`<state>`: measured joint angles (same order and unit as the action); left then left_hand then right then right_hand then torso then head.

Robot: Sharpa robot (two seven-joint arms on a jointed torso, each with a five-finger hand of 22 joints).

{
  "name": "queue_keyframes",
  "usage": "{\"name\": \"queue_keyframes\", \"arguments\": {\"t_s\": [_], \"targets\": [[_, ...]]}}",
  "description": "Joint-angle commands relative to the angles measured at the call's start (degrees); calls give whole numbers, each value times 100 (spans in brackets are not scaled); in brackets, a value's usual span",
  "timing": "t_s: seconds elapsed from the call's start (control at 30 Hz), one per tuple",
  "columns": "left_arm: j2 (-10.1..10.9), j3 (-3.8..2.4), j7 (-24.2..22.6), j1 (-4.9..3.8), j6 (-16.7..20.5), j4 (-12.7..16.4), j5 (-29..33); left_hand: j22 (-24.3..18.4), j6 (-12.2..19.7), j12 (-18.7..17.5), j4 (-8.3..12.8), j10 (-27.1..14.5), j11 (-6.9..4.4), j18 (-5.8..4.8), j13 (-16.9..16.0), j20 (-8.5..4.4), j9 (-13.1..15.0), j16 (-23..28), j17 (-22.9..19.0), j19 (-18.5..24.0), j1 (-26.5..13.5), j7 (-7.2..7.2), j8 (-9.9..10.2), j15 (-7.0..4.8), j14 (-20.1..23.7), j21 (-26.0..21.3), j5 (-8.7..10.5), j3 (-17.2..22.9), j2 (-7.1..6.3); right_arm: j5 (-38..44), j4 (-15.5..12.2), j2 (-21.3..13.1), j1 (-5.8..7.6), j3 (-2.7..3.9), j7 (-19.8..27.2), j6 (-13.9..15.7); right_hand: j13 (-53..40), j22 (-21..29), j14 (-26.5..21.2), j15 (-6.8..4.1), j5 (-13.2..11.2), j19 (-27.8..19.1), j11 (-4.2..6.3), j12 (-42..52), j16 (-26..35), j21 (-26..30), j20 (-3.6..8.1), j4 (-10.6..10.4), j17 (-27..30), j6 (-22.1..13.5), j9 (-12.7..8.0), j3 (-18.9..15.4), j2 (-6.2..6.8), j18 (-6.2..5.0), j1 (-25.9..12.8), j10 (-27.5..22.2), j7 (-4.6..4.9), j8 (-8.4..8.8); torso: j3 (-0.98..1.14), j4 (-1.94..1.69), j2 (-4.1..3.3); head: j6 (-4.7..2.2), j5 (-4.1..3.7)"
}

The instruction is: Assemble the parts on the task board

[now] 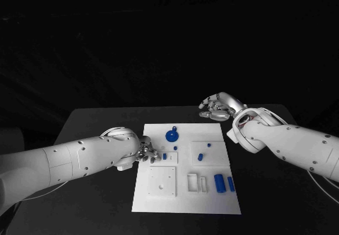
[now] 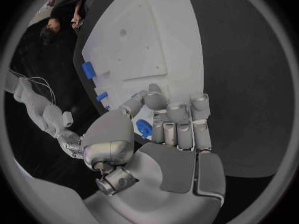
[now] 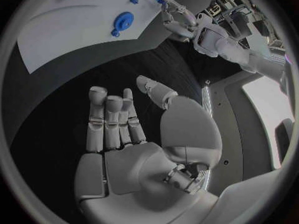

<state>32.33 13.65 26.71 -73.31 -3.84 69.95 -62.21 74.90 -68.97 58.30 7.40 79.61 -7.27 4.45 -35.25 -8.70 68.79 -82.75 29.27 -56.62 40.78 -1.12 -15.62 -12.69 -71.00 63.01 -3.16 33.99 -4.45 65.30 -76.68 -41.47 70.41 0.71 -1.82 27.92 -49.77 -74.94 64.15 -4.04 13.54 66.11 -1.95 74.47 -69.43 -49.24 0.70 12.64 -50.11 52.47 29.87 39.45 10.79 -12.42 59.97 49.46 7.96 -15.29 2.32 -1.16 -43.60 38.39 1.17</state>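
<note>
At the board's left edge, the left hand (image 1: 145, 152) sat low beside the task board (image 1: 185, 205), fingers curled in toward a small blue part (image 1: 164, 156) standing in a raised white block. In the left wrist view the fingers (image 2: 177, 129) were bunched, with blue (image 2: 144, 128) showing just behind them; couldn't tell whether it pinched that part or only touched it.

The right hand (image 1: 221, 106) hovered off the board past its far right corner, over the black table (image 1: 92, 122), fingers apart, holding nothing; right wrist view confirmed a bare palm (image 3: 134, 154).

Parts on the board:
- blue round disc with a tab (image 1: 172, 135) near the far edge, lying flat
- short blue peg (image 1: 201, 157) on the right-hand block
- two blue cylinders (image 1: 220, 183) lying side by side near the right edge, next to a white slotted frame (image 1: 192, 182)
- square white plate with holes (image 1: 162, 181) at the near left

Handling, my read: parts looked like small rigid plastic, light, smooth, so likely slippery under metal fingertips and easy to flick away. Cylinders would roll if nudged; best pinched across the middle from above. Disc was thin and flat, so I'd take it by the tab or rim. Pegs: pinch the top, keep upright. Not fragile, but tight sockets would probably punish a tilted insert.
</note>
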Motion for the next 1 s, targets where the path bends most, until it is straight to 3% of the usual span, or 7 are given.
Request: {"name": "queue_keyframes", "arguments": {"t_s": [0.03,0.37,0.43,0.53,0.73,0.87,1.0], "targets": [[-10,0,-25,3,9,-5,-62,32,3,-19,-5,-2,16,24,-7,-698,7,25,6,2,-39,25,-2,0,15,-4,39,-42,-25,4,-10,-1,1,3,49,-56,8,-107,-33,-6,30,-7,-8,12,-13,-10,26,-8,8,-25,-8,-35,59,-258,-20,-15,37,25,0,-2,-2,-12,-7],[100,-3,-54,16,148,11,-79,22,10,-32,-103,-17,14,38,-7,-701,13,42,0,5,-85,24,14,-8,28,-19,39,-77,-159,-3,-5,-19,1,2,48,-52,9,-107,-34,-3,57,-8,-12,13,-13,-9,25,-12,9,-31,-9,-45,60,-258,-29,-16,40,28,-3,5,-1,-23,-13],[112,-4,-84,16,208,9,-77,9,13,-41,-248,-25,12,47,-5,-703,14,56,-5,5,-168,22,25,-11,35,-34,42,-66,-385,-7,-2,-23,1,2,48,-51,9,-107,-34,-2,67,-9,-13,13,-13,-9,24,-14,9,-34,-10,-49,63,-258,-33,-17,42,29,-2,3,0,-33,-16],[141,-5,-121,16,248,13,-16,-14,36,-63,-646,-52,22,64,-2,-705,23,85,-18,-16,-242,33,51,-10,54,-53,38,118,-932,-10,1,-27,1,2,48,-48,10,-107,-34,1,89,-10,-15,13,-13,-8,24,-14,10,-40,-11,-58,67,-258,-39,-17,44,31,-1,1,1,-35,-22],[230,-33,-183,15,282,57,282,-2,191,-128,-491,-253,76,61,-8,-676,62,159,-37,175,-396,85,124,39,241,-112,34,-431,-1189,-11,6,-36,1,2,39,-45,12,-107,-35,4,161,-12,-19,14,-12,-5,26,0,12,-52,-13,-67,70,-258,-29,-19,49,35,-2,-2,2,-41,-31],[310,-63,-254,13,402,88,587,-9,288,-149,-275,-376,91,69,-24,-668,77,184,-44,291,-440,104,182,50,353,-168,30,-759,-1228,-18,8,-43,1,2,38,-40,13,-107,-35,8,181,-11,-23,16,-12,-6,24,-1,13,-67,-16,-79,73,-258,-38,-19,54,42,-2,-4,3,-50,-33],[359,-200,-458,13,759,59,921,-47,485,-261,-229,-615,153,52,4,-639,58,305,-103,420,-499,169,298,109,550,-273,32,-834,-1222,-19,7,-46,1,2,41,-37,14,-107,-34,10,188,-10,-26,16,-12,-7,24,-1,14,-75,-18,-86,72,-258,-41,-19,57,46,1,-4,1,-53,-39]]}}
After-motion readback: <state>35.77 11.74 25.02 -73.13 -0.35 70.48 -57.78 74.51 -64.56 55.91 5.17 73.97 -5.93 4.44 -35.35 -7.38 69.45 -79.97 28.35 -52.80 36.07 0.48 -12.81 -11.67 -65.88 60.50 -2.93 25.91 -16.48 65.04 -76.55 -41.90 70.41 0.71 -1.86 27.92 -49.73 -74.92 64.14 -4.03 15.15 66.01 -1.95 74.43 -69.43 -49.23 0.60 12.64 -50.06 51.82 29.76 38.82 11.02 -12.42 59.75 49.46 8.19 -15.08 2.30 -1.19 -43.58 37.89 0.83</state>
